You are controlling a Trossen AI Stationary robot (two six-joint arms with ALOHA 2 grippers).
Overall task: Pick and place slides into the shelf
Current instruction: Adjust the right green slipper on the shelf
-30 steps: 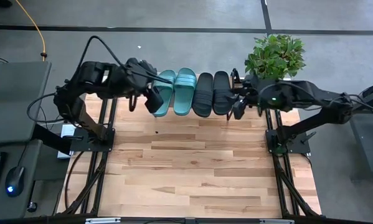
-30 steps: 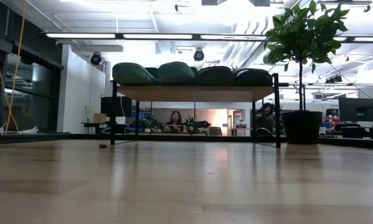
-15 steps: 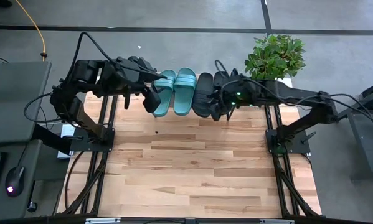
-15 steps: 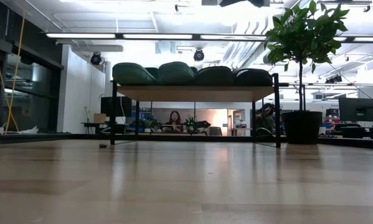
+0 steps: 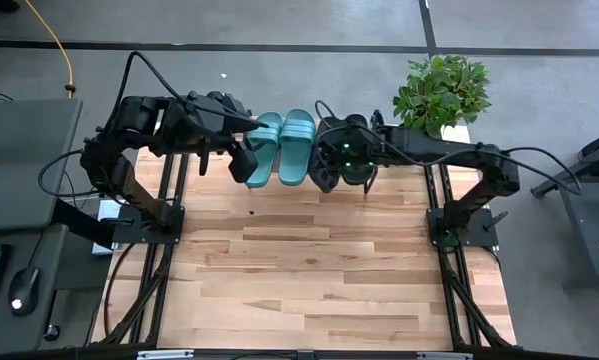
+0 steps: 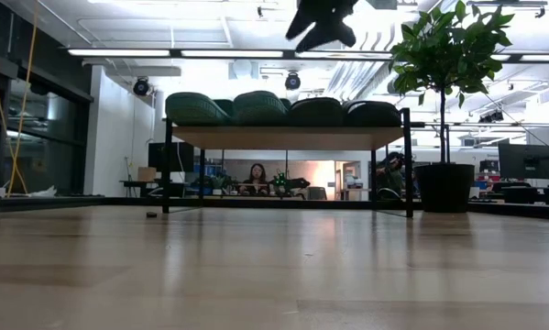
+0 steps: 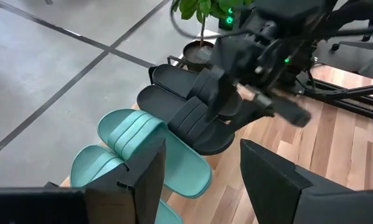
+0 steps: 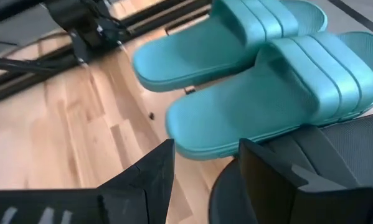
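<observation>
Several slides lie side by side on the shelf [image 6: 283, 137] at the table's far edge, soles on its wooden top: two teal ones [image 5: 264, 150] [image 5: 297, 147] on the left, two black ones [image 7: 186, 115] [image 7: 174, 78] on the right. My left gripper [image 5: 247, 165] hangs open in the air over the near end of the leftmost teal slide [image 7: 121, 134]. My right gripper [image 5: 325, 170] is open and hovers above the black slides, well over the shelf in the low view [image 6: 318, 22]. Its wrist view looks across the teal slides [image 8: 267, 99], with a black slide [image 8: 298, 180] beside its fingers.
A potted plant [image 5: 441, 90] stands just right of the shelf at the far right corner. The wooden tabletop [image 5: 309, 260] stretches in front of the shelf, with a small dark speck [image 5: 251, 212] on it. A person [image 6: 258, 174] sits in the room behind.
My right gripper has swung from the shelf's right end toward the table's left, over the black slides, and has come down, so it now shows at the top of the low view. The slides have not moved.
</observation>
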